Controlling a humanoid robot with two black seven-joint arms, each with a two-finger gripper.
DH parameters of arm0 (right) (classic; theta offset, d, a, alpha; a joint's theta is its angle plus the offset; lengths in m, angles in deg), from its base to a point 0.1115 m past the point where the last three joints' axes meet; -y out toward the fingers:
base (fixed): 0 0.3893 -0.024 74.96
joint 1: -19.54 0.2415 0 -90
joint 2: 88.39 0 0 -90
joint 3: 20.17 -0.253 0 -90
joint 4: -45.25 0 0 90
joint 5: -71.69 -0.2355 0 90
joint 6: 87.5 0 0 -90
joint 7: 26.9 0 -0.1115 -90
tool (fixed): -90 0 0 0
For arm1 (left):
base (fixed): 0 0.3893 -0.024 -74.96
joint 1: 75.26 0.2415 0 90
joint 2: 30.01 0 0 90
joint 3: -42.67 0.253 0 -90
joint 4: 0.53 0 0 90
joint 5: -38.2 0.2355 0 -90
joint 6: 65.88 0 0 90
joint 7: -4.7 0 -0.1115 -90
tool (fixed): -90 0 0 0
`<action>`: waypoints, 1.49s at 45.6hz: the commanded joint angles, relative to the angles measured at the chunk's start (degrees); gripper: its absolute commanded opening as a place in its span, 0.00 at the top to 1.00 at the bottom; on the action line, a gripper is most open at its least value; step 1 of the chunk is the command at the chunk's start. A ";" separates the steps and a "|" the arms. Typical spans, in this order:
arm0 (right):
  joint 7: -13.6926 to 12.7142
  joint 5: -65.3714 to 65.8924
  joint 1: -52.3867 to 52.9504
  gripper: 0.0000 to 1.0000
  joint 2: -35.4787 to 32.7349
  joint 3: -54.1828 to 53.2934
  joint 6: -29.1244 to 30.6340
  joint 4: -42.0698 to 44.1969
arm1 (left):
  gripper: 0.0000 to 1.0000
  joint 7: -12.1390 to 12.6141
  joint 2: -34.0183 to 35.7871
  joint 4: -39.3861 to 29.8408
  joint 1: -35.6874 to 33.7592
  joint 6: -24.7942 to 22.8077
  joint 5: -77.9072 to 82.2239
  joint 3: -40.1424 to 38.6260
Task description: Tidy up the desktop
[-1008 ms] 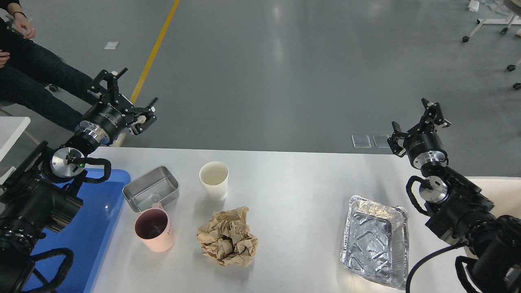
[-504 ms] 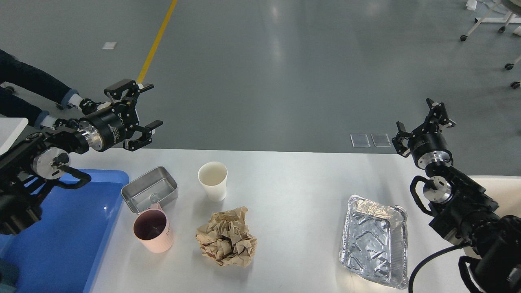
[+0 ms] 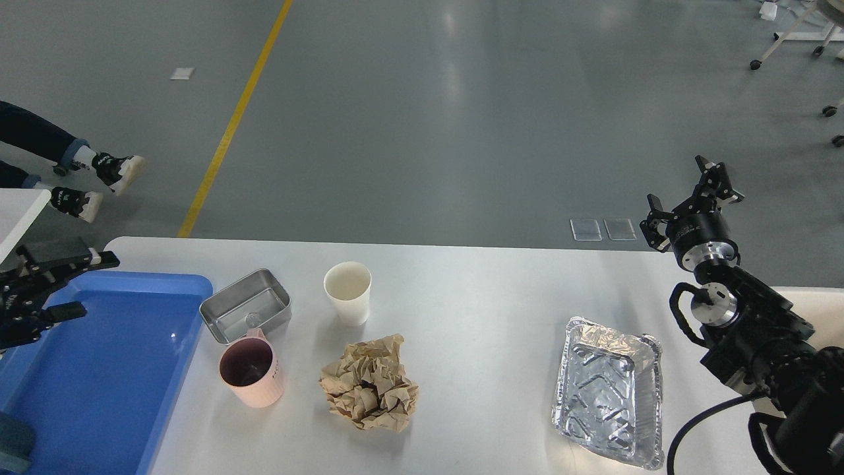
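The white desktop [image 3: 488, 310] carries a small metal tin [image 3: 246, 305], a white paper cup [image 3: 347, 290], a pink mug [image 3: 250, 371], a crumpled ball of brown paper [image 3: 369, 391] and a foil tray [image 3: 606, 389]. My left gripper [image 3: 97, 284] comes in at the far left edge, over the far left corner of the blue tray [image 3: 99, 382]. It is open and holds nothing. My right gripper [image 3: 682, 186] hangs beyond the desktop's far right edge, above the floor, open and empty. Neither gripper touches any item.
A person's feet [image 3: 99, 168] rest on the floor at the far left, near a yellow floor line [image 3: 231, 125]. A small white table corner [image 3: 20, 208] stands at the left edge. Chair casters [image 3: 827, 111] sit at the top right.
My left arm has swung back to the left and down, from above the desktop's far edge to the blue tray's corner. The right gripper has barely moved. The person's legs have shifted.
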 commanded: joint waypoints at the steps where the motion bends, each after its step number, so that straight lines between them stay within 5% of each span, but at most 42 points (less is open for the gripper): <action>1: 0.00 0.16 0.04 0.00 -0.34 0.00 0.01 -0.06 | 0.02 -6.63 8.65 -0.53 0.68 -6.40 1.54 -0.04; 12: -0.17 0.16 0.04 0.00 -1.75 0.00 0.09 -0.15 | 0.02 -17.18 20.07 -0.35 0.68 -11.77 4.79 0.23; 17: -0.17 0.16 0.13 0.00 -2.01 0.00 0.18 -0.24 | 0.02 -20.00 25.26 -0.09 0.33 -15.28 4.88 2.86; 41: -0.26 0.25 0.39 0.00 -1.93 0.00 0.18 -0.24 | 0.02 -18.95 27.21 0.18 0.42 -16.17 4.88 10.16; 45: -0.26 0.68 0.39 0.00 -1.93 0.00 0.09 -0.24 | 0.02 -16.67 23.17 0.35 0.42 -16.08 4.88 9.81; 61: -0.26 1.13 -0.40 0.00 -2.19 0.00 0.18 -0.06 | 0.02 8.38 -3.98 7.47 -7.22 -15.64 5.67 8.23; 68: -0.26 1.13 -0.57 0.00 -2.89 0.00 0.09 -0.06 | 0.02 10.15 -11.90 9.67 -9.07 -15.46 7.95 8.14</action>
